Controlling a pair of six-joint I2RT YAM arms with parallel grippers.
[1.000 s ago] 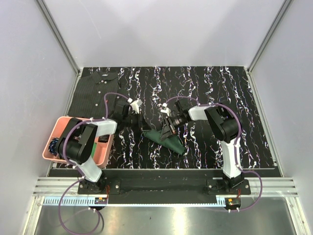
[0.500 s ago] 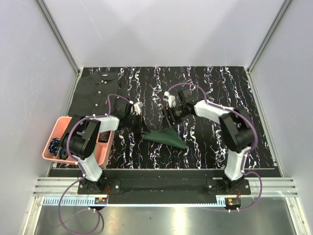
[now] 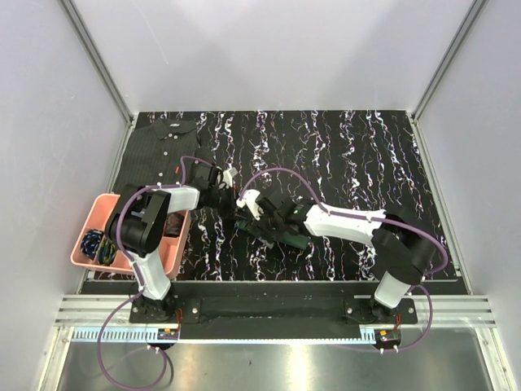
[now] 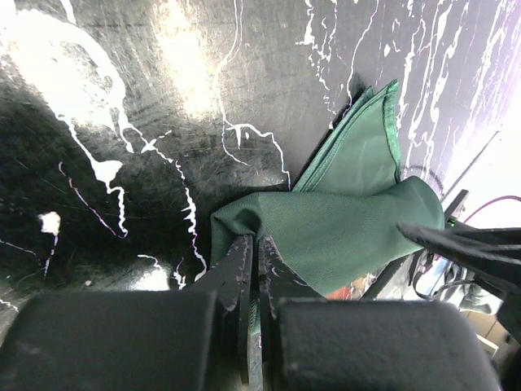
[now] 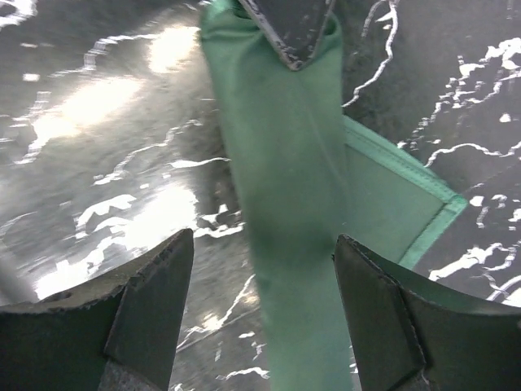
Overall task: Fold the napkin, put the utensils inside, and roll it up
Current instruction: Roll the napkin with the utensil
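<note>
Far left of the overhead view: pink tray (image 3: 88, 224), no part in this. Right of it, near the middle of the black marbled table (image 3: 366, 147): left gripper (image 4: 254, 244), closed tight on one bunched end of the napkin (image 5: 285, 204), with no gap between the fingers (image 4: 240, 269) in the left wrist view.

From that pinch, rightward and toward the bottom of the overhead frame: a long green fold, with a flatter hemmed layer spread under it on its right side. Seen from the right wrist, long axis running top to bottom of the frame, the held end at top centre, the free length passing out at the bottom edge.

Just right of the pinch, over the cloth: right gripper (image 5: 262, 244), spread wide and holding nothing, one finger at lower left of its frame, one at lower right, straddling the fold and apparently clear of it. Fold lying lengthwise through the gap, so likely to be caught across its width if closed on here. Nearer the free length: the right arm. Nearer the end: the left.

No fork visible in any view; cannot tell whether wrapped inside.
</note>
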